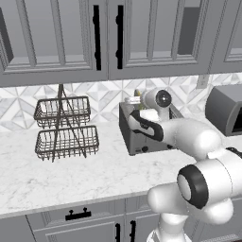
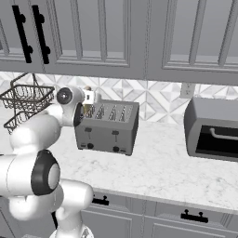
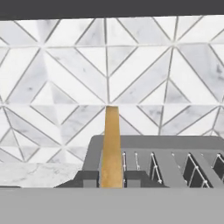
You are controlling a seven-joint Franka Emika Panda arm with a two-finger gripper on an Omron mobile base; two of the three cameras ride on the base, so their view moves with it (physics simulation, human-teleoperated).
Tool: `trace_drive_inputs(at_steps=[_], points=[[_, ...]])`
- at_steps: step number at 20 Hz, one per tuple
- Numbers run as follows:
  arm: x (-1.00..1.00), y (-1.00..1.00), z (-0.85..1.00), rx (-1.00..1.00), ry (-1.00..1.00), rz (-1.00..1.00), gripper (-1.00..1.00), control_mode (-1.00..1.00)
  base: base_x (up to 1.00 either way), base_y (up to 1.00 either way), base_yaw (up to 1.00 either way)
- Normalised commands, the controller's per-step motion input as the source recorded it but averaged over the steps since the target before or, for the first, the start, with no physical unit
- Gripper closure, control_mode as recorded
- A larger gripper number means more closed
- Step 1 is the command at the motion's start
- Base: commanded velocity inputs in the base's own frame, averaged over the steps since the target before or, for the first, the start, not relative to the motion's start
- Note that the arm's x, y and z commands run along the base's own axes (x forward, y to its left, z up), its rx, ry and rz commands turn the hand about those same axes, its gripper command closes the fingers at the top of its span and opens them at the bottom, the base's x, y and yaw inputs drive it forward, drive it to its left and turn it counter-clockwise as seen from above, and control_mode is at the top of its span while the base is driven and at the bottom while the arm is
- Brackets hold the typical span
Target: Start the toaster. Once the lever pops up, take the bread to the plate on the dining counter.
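The toaster stands on the marble worktop against the tiled wall, its four slots running across the top and its two small dark knobs low on the front face. In the left base view the same toaster is partly hidden behind the white arm, which reaches forward over its near end. In the hand view the bread stands upright and edge-on as a narrow golden-tan strip, its upper part rising clear above the top of the toaster. The gripper has its two dark fingertips set narrow, one pressed to each face of the slice low down, so the hand holds the bread. Whether the lower edge of the slice sits in a slot or above it cannot be told. In the right base view the hand sits at the left end of the toaster, and a small tan patch beside it appears to be the bread. A two-tier wire basket stands on the worktop to the left, well apart from the toaster. A darker grey rounded-top appliance stands to the right, apart from the toaster. Grey wall cabinets with dark handles hang above
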Motion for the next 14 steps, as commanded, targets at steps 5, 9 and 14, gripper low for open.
trace_drive_inputs(at_steps=[5,9,14], points=[[-0.41,0.00,0.41,0.00,-0.12,0.00,1.00,-1.00,0.00,0.00,0.00],[-0.77,0.00,0.34,0.05,0.00,0.00,1.00,-1.00,0.00,0.00,0.00],[-0.93,0.00,0.32,0.06,0.06,0.00,1.00,-1.00,0.00,0.00,0.00]])
